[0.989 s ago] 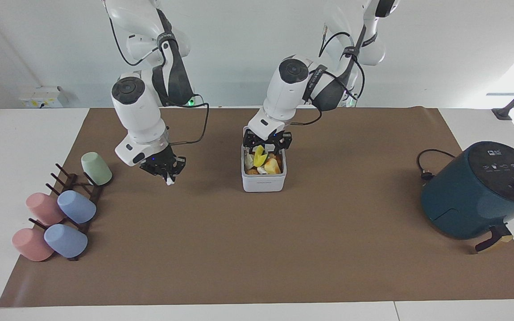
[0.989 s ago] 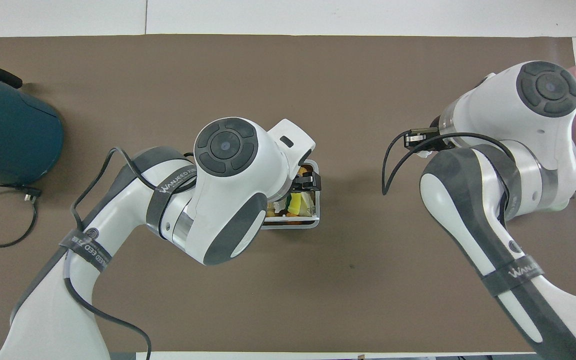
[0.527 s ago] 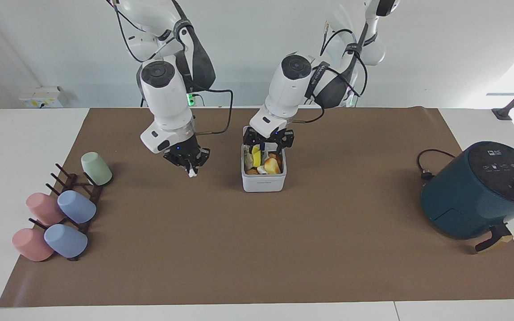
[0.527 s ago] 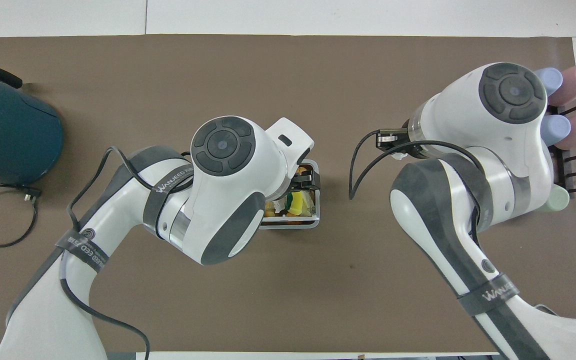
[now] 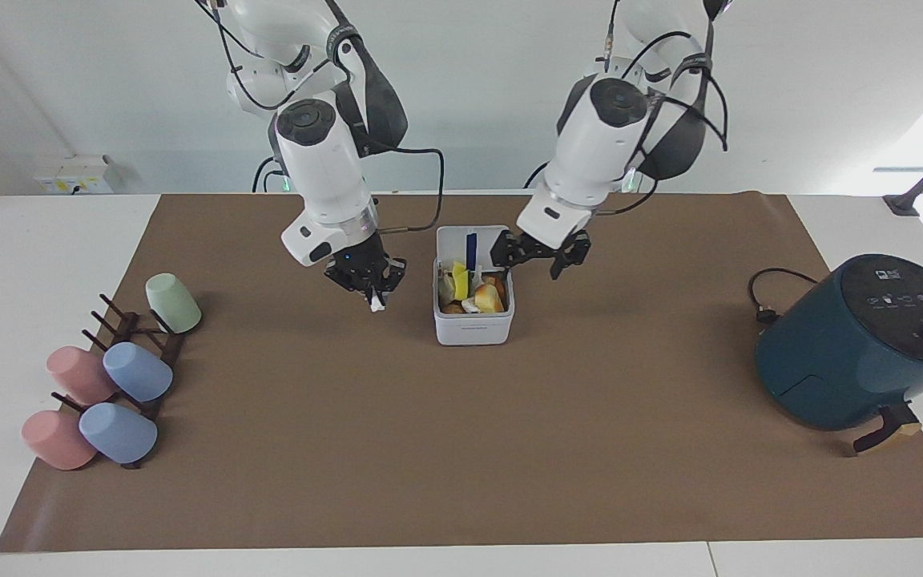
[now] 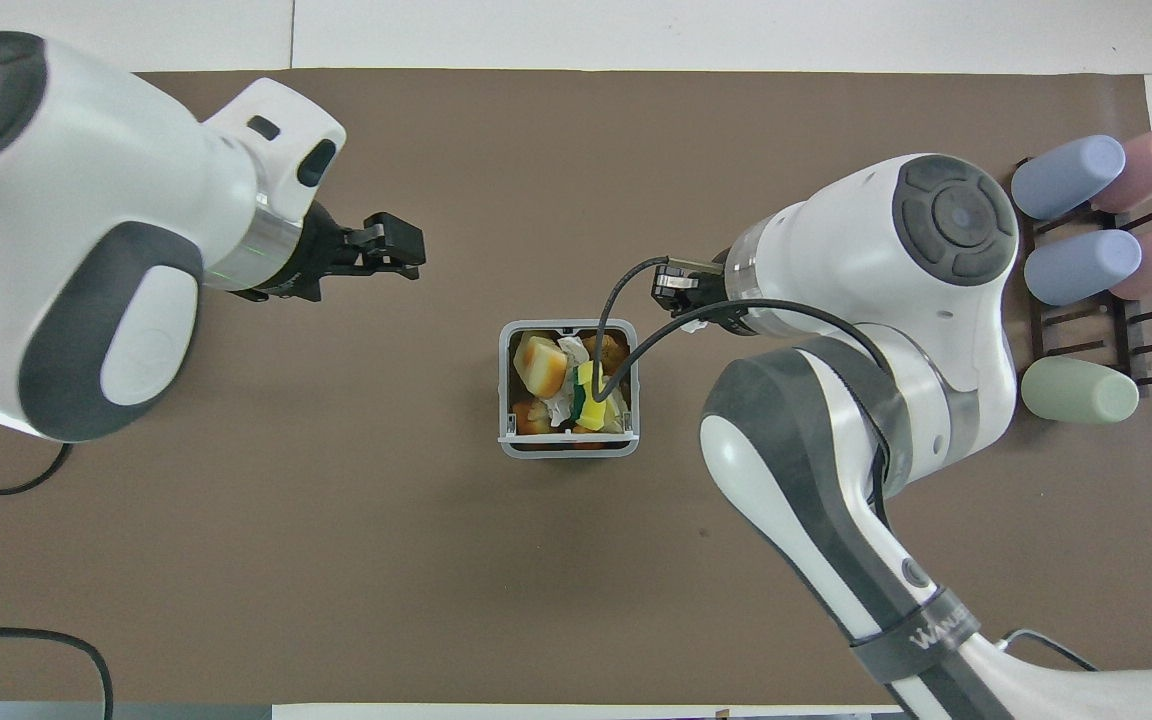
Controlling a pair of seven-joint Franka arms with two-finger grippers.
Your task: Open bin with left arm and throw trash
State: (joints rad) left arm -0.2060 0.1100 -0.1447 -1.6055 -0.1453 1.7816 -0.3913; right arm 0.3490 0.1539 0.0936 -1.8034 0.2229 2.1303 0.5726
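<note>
Near the middle of the brown-papered worktop stands the bin, a small white cube-shaped box with rounded corners, its top open. Inside lies a crumpled heap: a yellow scrap, white paper wads and some orange-brown lumps.

The left arm bends down from its base, wrist angled toward the bin, and its left tool hangs in the air just beside the bin's rim, toward the left arm's end of the worktop; its black fingers stand apart and carry nothing. The right arm reaches steeply down with a cable looping off its wrist, and the right tool hovers over the paper beside the bin toward the right arm's end, clamped on a small white paper scrap that pokes out below its tips.

A black band on the right arm's forearm reads "WANJEED" in the overhead view. The bin's front carries a small line of print too fine to read.

At the right arm's end, smooth pastel cups in pink, blue and green lie on a dark pegged rack. At the left arm's end sits a rounded dark-teal air fryer with a black control top, an orange dial and a coiled black cord
</note>
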